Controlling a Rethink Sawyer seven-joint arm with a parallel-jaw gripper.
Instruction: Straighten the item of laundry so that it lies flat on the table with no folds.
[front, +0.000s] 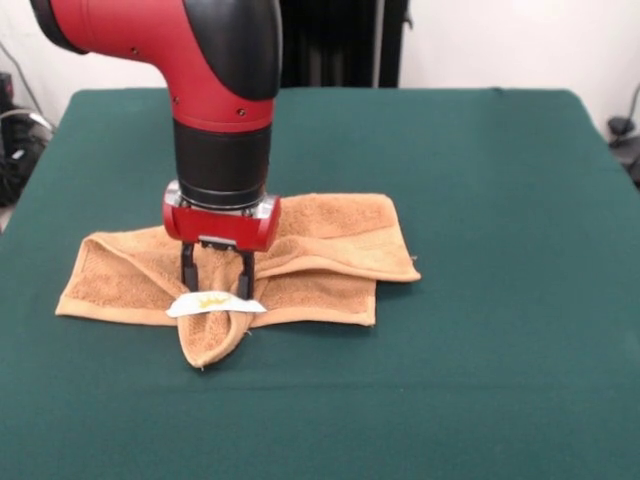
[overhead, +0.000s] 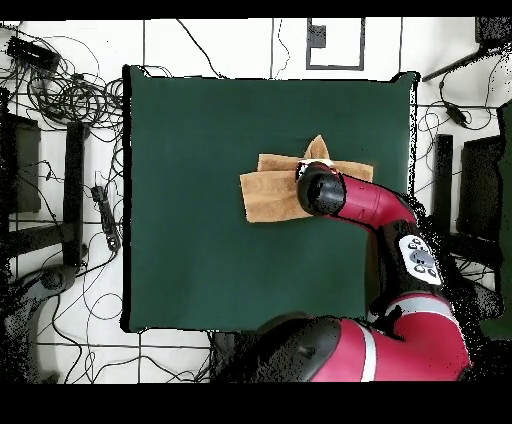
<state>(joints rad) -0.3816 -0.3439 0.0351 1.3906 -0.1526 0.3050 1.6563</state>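
Note:
The orange-tan towel (front: 320, 240) lies crumpled on the green table (front: 480, 180), left of centre in the front view. A folded corner (front: 212, 340) sticks out toward the camera, with the white tag (front: 213, 302) lying across it. My gripper (front: 216, 285) points straight down onto the towel just behind the tag. It is open, with its fingers (front: 245, 278) standing on either side of a raised fold. In the overhead view the towel (overhead: 270, 195) shows to the left of the arm's wrist (overhead: 320, 190), which hides the gripper.
The green cloth (overhead: 220, 260) spreads wide on all sides of the towel. Cables and stands (overhead: 70, 100) lie on the floor beyond the table's edges.

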